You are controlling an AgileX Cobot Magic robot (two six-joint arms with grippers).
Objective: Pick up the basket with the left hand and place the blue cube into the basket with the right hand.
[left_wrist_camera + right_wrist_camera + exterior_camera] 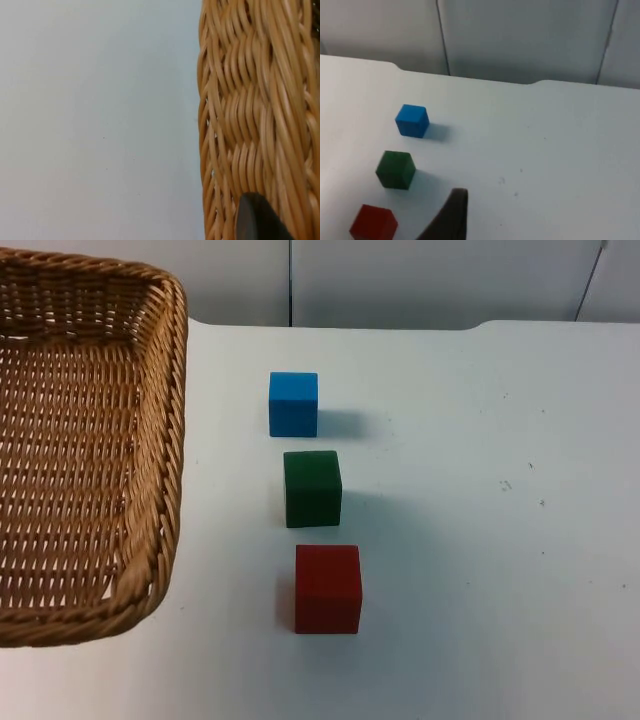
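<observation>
The wicker basket (150,440) hangs at the left of the top view, looking large and raised off the table. Its woven rim (250,110) runs close past my left gripper (257,220), which is shut on it. The blue cube (293,403) rests on the white table at the far end of a row of three cubes, and it appears again as the blue cube (412,120) in the right wrist view. My right gripper (454,217) hovers above the table to the right of the cubes, well apart from the blue one.
A green cube (312,488) and a red cube (327,588) lie in line in front of the blue cube, each a small gap apart. The grey partition wall (420,280) closes the table's far edge. The white table (500,540) stretches out right of the cubes.
</observation>
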